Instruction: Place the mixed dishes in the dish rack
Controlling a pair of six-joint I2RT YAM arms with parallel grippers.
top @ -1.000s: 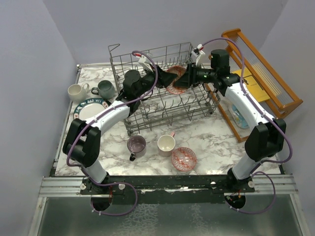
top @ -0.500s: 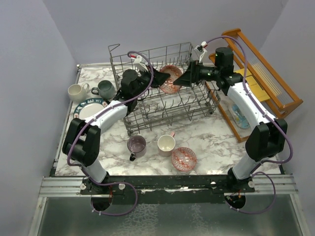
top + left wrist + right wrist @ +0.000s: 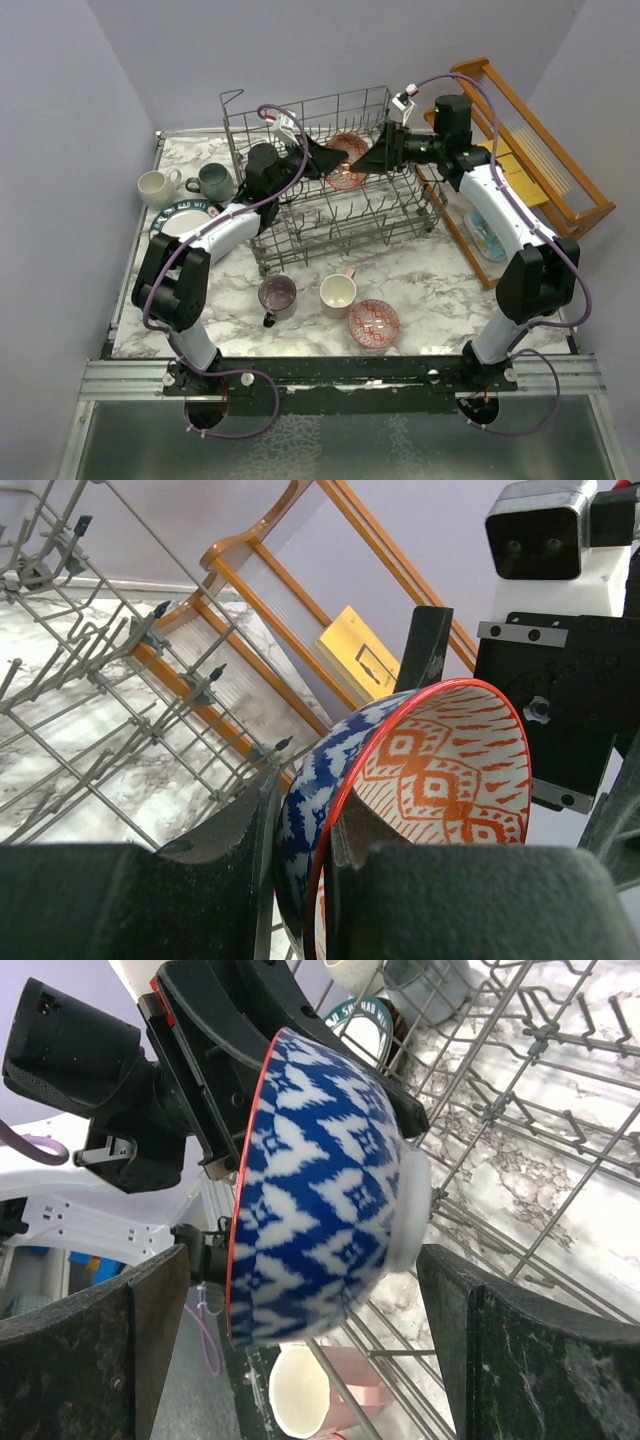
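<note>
A red-and-white patterned bowl with a blue outside hangs on edge over the far part of the grey wire dish rack. My left gripper is shut on the bowl's rim, one finger inside and one outside. My right gripper stands open, its fingers well apart on either side of the bowl and not touching it. On the table in front of the rack lie a second patterned bowl, a purple mug and a cream mug with a pink handle.
Left of the rack stand a white mug, a grey-green mug and a white plate with a dark rim. An orange-brown wooden slatted rack stands at the right, close to my right arm.
My right gripper has opened and let go of the bowl, drawing back a little. My left gripper has shut on the bowl's rim and now carries it alone.
</note>
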